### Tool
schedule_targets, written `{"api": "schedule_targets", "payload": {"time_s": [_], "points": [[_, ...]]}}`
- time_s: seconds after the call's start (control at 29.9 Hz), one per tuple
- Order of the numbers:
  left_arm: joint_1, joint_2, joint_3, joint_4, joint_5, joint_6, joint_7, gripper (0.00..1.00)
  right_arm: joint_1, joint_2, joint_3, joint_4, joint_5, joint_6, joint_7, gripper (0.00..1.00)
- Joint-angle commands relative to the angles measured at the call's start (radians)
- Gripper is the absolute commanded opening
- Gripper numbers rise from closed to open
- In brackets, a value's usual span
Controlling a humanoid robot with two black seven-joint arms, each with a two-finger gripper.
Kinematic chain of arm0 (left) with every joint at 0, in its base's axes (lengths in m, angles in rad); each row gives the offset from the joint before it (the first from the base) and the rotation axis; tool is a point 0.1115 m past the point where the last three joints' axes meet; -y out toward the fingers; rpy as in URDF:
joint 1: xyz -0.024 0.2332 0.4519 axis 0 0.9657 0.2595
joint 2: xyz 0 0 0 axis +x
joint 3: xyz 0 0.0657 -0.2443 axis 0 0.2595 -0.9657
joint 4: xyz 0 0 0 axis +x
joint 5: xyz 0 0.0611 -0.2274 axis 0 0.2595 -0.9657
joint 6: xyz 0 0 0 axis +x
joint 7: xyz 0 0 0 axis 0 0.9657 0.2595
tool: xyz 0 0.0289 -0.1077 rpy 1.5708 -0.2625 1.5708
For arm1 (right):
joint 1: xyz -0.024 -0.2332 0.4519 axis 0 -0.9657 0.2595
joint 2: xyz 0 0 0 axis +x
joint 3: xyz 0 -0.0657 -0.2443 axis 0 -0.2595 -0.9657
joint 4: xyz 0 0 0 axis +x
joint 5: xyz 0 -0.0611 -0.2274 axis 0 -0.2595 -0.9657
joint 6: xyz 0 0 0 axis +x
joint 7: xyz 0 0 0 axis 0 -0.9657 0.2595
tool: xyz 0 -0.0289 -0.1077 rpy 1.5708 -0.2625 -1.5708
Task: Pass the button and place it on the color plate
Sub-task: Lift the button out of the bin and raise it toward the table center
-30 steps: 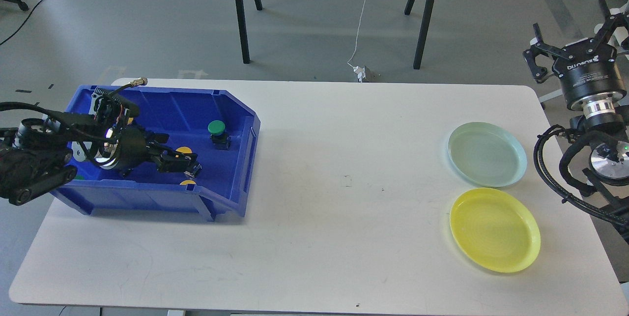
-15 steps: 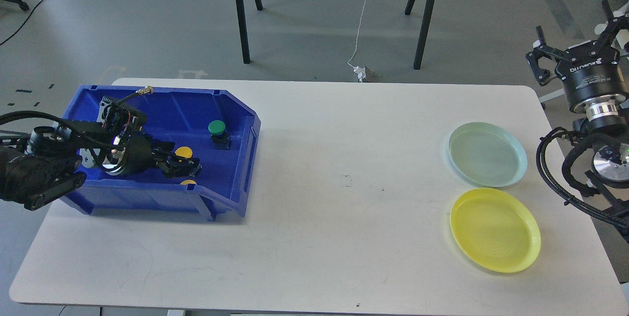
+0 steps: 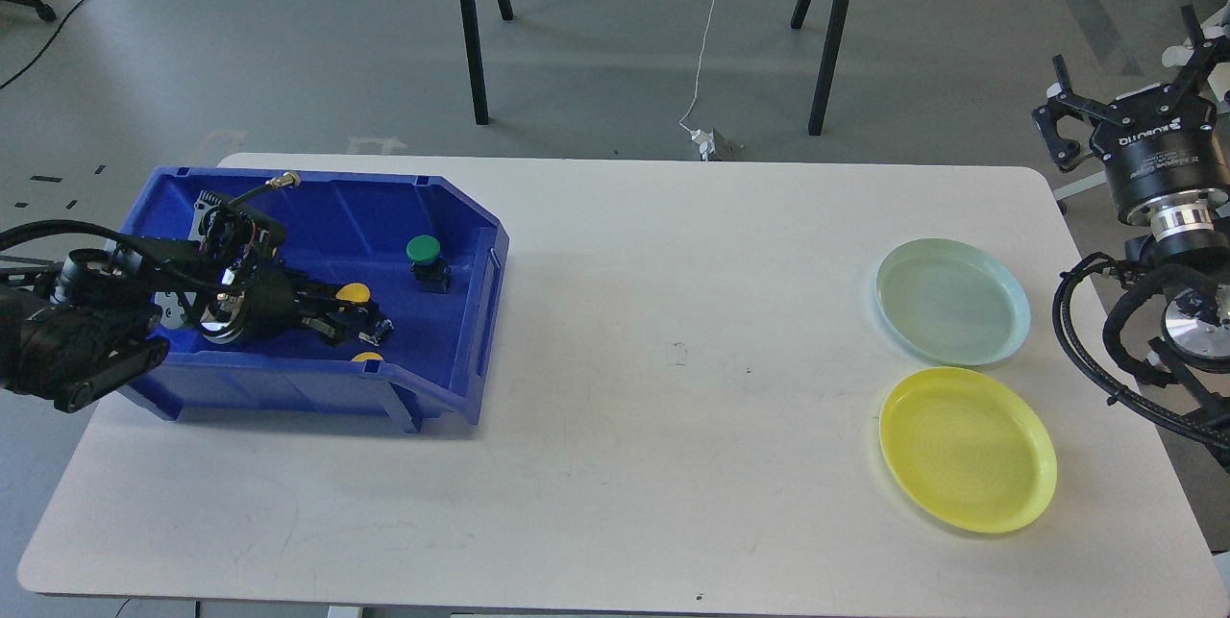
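Currently the left gripper [image 3: 357, 315] sits low inside the blue bin [image 3: 452, 243] at the left end of the white table [image 3: 615, 464], its dark fingers pointing right toward the bin's open sloped front. A yellow button [image 3: 354, 291] shows right at the fingers, its cap touching or partly overlapped by them. From this angle I cannot tell whether the fingers are clamped on it or merely alongside; jaw state cannot be read.

A second yellow button [image 3: 367, 357] peeks above the bin's near wall, just below the gripper. A green button [image 3: 424, 251] on a dark base stands upright further right in the bin, apart from the gripper.

Right gripper [image 3: 1134, 85] is held up off the table beyond its far right corner, fingers spread wide apart, nothing between them.

Two plates rest on the right side of the table, close together, both without contents: pale green plate [image 3: 951, 301] farther from the robot, yellow plate [image 3: 967, 450] nearer. Both are well apart from the bin.

Beyond the table: grey floor, black stand legs [image 3: 471, 22], a thin white cable [image 3: 706, 32] running down to a small plug block at the table's far edge.
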Motion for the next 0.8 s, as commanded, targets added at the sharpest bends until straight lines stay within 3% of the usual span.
{"api": "schedule_targets", "payload": {"time_s": [0.0, 0.1, 0.27, 0.44, 0.5, 0.64, 0.77], "points": [[-0.018, 0.017, -0.013, -0.031, -0.003, -0.002, 0.0, 0.02, -0.001, -0.003, 0.001, -0.005, 0.0, 0.0, 0.0, 0.99], [-0.046, 0.111, -0.121, -0.119, -0.035, -0.032, 0.0, 0.02, -0.001, -0.004, 0.023, -0.033, 0.005, 0.0, -0.009, 0.99], [-0.05, 0.335, -0.441, -0.375, -0.067, -0.267, 0.0, 0.04, -0.004, -0.009, 0.051, -0.03, 0.009, 0.0, -0.003, 0.99], [0.043, 0.419, -0.725, -0.605, -0.303, -0.438, 0.0, 0.05, -0.012, -0.036, 0.037, -0.016, -0.035, 0.0, 0.003, 0.99], [0.052, 0.408, -0.79, -0.669, -0.424, -0.438, 0.0, 0.05, -0.041, -0.07, 0.036, 0.034, -0.133, 0.0, 0.018, 0.99], [0.052, 0.27, -0.805, -0.699, -0.651, -0.438, 0.0, 0.05, -0.117, -0.144, 0.036, 0.231, -0.494, -0.056, 0.108, 0.99], [0.051, 0.108, -0.794, -0.641, -0.733, -0.438, 0.0, 0.05, -0.17, -0.145, 0.037, 0.407, -0.725, -0.124, 0.108, 0.99]]}}
